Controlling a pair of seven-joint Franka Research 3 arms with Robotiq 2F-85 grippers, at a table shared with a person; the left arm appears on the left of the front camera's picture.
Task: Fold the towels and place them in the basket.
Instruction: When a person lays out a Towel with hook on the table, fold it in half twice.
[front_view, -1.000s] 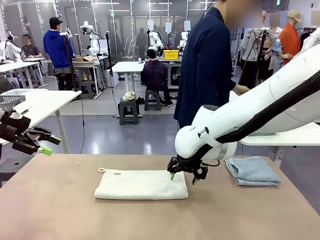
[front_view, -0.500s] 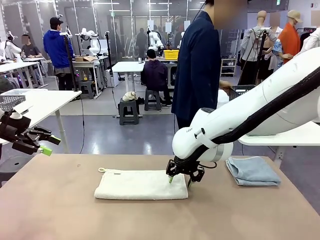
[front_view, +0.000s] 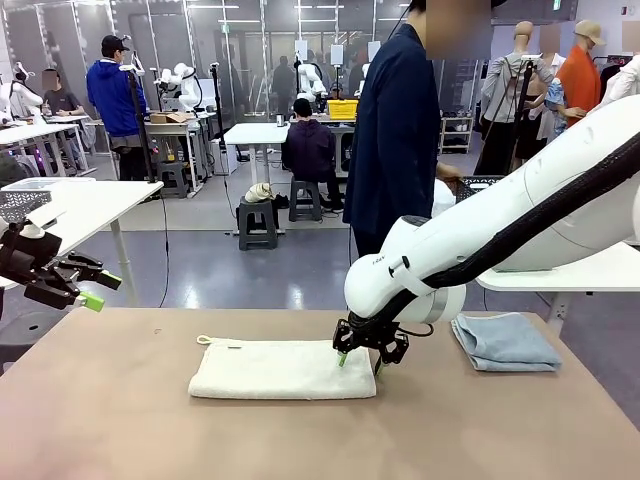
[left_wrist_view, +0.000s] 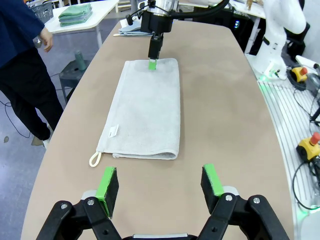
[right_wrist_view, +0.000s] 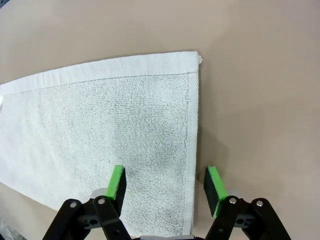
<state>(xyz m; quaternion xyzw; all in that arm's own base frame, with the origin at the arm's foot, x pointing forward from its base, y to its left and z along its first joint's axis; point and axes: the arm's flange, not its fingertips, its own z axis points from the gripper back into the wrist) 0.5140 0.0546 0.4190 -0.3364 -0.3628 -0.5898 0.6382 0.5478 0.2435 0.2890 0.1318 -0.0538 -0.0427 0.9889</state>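
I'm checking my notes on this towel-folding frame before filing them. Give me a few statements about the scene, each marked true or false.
1. The cream-white towel lies folded into a long strip on the table. True.
2. The right gripper straddles the towel's short edge, one finger over the cloth and one over bare table. True.
3. The blue-grey towel is stacked on the cream-white one. False: it lies apart, near the table's far right corner.
4. The left gripper is clamped on the towel's corner loop. False: it is open, short of the towel, holding nothing.
5. The right gripper has lifted the towel off the table. False: the towel lies flat.
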